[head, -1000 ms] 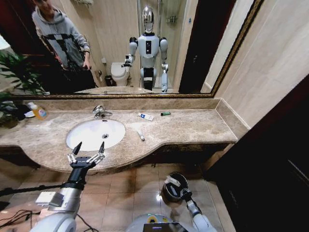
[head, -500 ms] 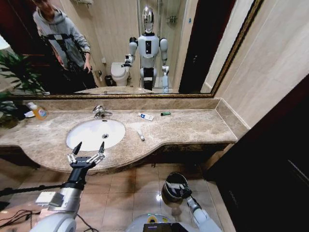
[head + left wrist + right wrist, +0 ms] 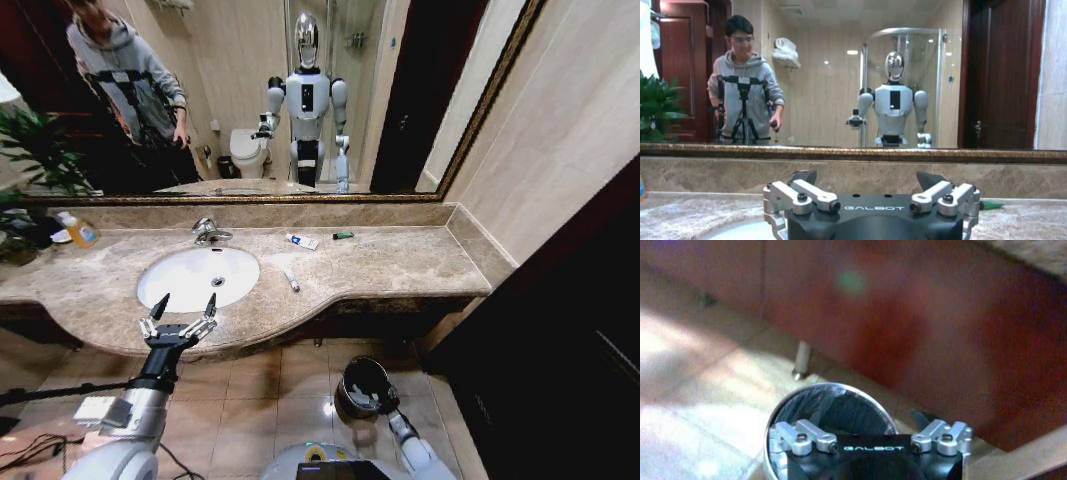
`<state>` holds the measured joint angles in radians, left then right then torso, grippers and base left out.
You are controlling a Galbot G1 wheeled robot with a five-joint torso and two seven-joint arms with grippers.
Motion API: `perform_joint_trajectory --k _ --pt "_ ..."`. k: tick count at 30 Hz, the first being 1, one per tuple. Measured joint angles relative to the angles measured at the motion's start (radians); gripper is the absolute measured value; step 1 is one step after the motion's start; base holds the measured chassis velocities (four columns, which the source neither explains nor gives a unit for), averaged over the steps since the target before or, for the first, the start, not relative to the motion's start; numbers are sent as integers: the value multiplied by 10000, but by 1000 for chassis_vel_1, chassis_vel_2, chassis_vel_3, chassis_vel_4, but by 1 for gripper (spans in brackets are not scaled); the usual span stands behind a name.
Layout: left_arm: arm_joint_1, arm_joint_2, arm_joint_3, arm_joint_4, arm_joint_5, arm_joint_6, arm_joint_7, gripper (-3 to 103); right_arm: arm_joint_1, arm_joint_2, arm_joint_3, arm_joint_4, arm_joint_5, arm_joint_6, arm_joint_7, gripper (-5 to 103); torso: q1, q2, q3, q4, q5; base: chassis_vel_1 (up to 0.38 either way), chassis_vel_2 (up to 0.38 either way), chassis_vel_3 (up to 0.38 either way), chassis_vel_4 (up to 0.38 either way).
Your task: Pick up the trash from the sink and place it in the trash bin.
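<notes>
Trash: a slim white tube (image 3: 291,281) lies on the marble countertop (image 3: 400,262). Right gripper (image 3: 379,398), fingers spread, over the round bin (image 3: 355,375); left gripper (image 3: 178,312) spread, front edge.

A bathroom. A white oval sink (image 3: 198,277) with a chrome faucet (image 3: 208,232) sits in a marble tabletop (image 3: 400,262) under a wide gilt-framed mirror (image 3: 250,100). The mirror reflects a toilet (image 3: 246,152) and a glass shower stall (image 3: 345,60); the floor (image 3: 270,390) is tiled.

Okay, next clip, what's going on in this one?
A robot is clearing litter off a bathroom counter. Its right end effector hangs open over the trash bin on the floor, holding nothing. The left end effector hovers open at the counter's front edge by the sink. A white tube, a blue-and-white tube and a green piece lie on the countertop.
</notes>
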<state>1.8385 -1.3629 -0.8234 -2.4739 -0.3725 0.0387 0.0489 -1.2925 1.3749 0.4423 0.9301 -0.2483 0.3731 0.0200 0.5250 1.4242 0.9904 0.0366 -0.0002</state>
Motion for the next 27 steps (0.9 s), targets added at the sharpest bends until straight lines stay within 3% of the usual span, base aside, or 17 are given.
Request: perform_joint_trajectory --k 5,7,8,10,11,14,16,19,27 --pt "0 0 0 0 0 0 0 100 -454 -12 367 1322 836 215 204 100 0 0 0 3 5 0 0 0 0" --pt "0 0 1 0 0 0 0 100 -970 -203 593 2798 1709 -174 332 100 1 -1 0 1 -1 0 0 0 0" --pt "0 0 1 0 0 0 0 100 -970 -203 593 2798 1709 -174 332 100 1 -1 0 1 -1 0 0 0 0" --pt "0 0 0 0 0 0 -1 100 -1599 -293 966 4544 2567 -774 310 100 0 0 -1 2 1 0 0 0 0" --pt "0 0 0 0 0 0 -1 100 -1599 -293 966 4544 2567 -774 310 100 0 0 -1 2 1 0 0 0 0" --pt "0 0 1 0 0 0 0 100 -2457 -117 1801 7268 3584 -1790 -307 100 0 0 -1 2 1 0 0 0 0" --pt "0 0 0 0 0 0 0 100 -2629 -60 1992 7878 3795 -2010 -404 100 0 0 -1 1 -1 0 0 0 0" --pt "0 0 0 0 0 0 0 100 -3203 75 2983 10097 4111 -2780 -996 100 0 0 -1 2 -7 0 0 0 0" --pt "0 0 1 0 0 0 0 100 -3590 -27 3261 12448 5058 -3691 -1282 100 0 0 0 -2 3 0 0 0 0"
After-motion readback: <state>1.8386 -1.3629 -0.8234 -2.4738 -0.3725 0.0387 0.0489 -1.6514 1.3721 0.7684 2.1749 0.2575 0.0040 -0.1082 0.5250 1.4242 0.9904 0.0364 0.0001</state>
